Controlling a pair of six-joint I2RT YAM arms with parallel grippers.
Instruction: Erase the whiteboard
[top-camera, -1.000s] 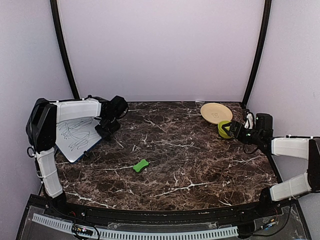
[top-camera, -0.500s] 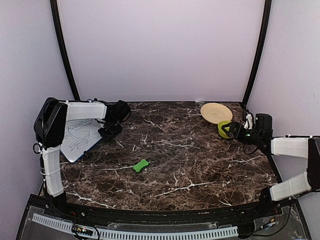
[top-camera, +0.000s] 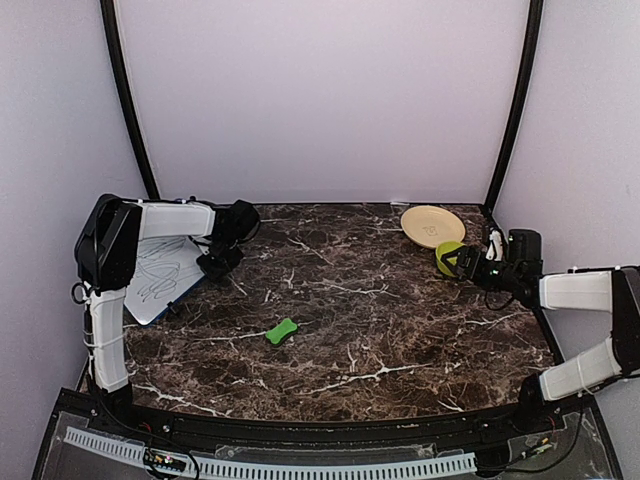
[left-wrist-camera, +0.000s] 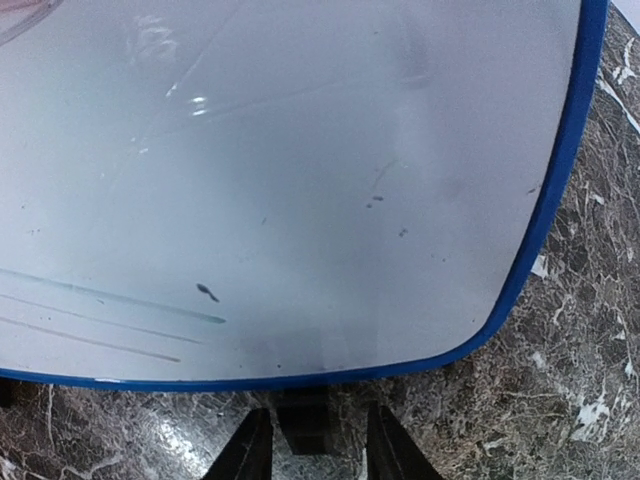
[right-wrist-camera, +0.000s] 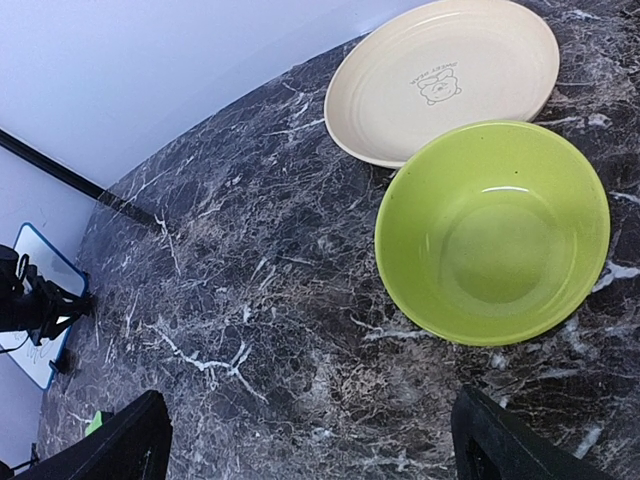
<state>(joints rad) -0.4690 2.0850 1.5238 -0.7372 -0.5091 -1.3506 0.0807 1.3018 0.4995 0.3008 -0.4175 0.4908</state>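
The whiteboard (top-camera: 160, 283) lies at the table's left edge, white with a blue rim and dark scribbles. In the left wrist view it (left-wrist-camera: 300, 170) fills most of the frame, with a few marker lines at the lower left. My left gripper (top-camera: 216, 263) sits at the board's right edge, low over the table. Its jaws (left-wrist-camera: 315, 455) are open and empty, the tips just short of the blue rim. The green bone-shaped eraser (top-camera: 282, 331) lies on the table's middle. My right gripper (top-camera: 463, 263) is wide open and empty (right-wrist-camera: 315, 445), beside a green bowl (right-wrist-camera: 492, 232).
A cream plate (top-camera: 432, 225) sits at the back right, touching the green bowl (top-camera: 448, 257); the plate also shows in the right wrist view (right-wrist-camera: 440, 80). Black frame posts stand at the back left and back right corners. Walls close in on both sides.
My left arm's elbow has shifted slightly right, covering a bit more of the whiteboard, while its gripper stays at the board's right edge. The right arm has hardly moved.
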